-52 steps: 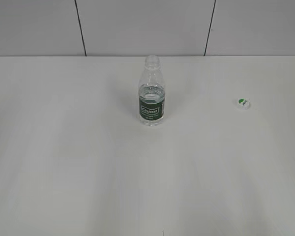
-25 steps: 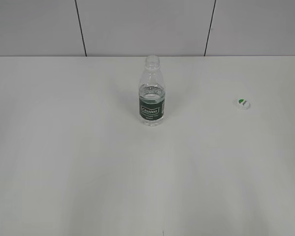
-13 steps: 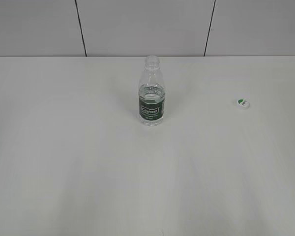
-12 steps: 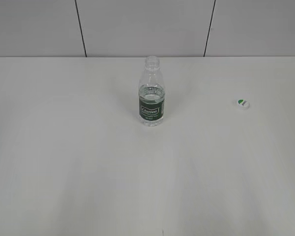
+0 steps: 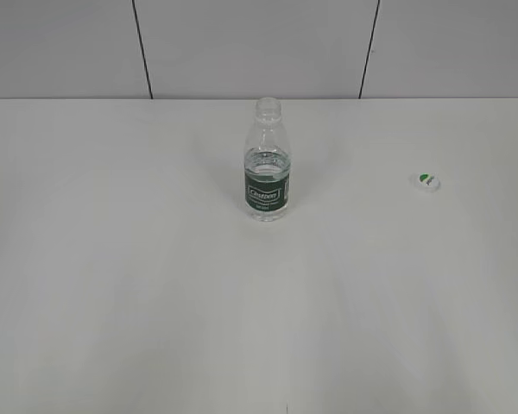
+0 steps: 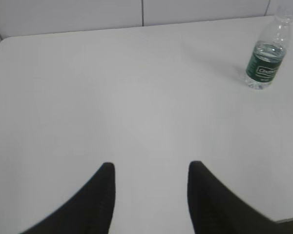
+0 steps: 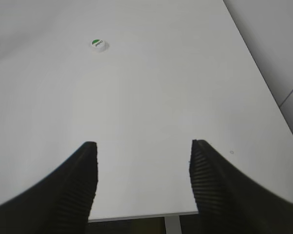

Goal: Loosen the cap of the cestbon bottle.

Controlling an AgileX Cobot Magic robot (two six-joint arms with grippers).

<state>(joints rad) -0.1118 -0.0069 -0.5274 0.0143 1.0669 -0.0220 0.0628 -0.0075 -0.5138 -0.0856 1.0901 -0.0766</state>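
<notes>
Left wrist view has the left gripper (image 6: 150, 168) nearest the lens, its two dark fingers (image 6: 103, 195) spread wide with only bare white table (image 6: 112, 97) between them; they hold nothing and touch nothing. Farther off, toward the upper right of that view, the cestbon bottle (image 6: 267, 58) stands upright near the table's far edge, well apart from the fingers.

On the right wrist view the right gripper (image 7: 142, 148) is likewise parted wide, ribbed pads (image 7: 85, 180) facing each other over empty tabletop near the table's front edge, gripping nothing. Beyond them, up and to the left, the cap (image 7: 98, 44) lies flat on the table, green mark up, well apart from the gripper.

From the exterior view, neither arm shows. The bottle (image 5: 267, 164) stands mid-table with its neck open, water reaching about the top of its green label. The cap (image 5: 428, 181) sits far to its right, off the bottle entirely.
</notes>
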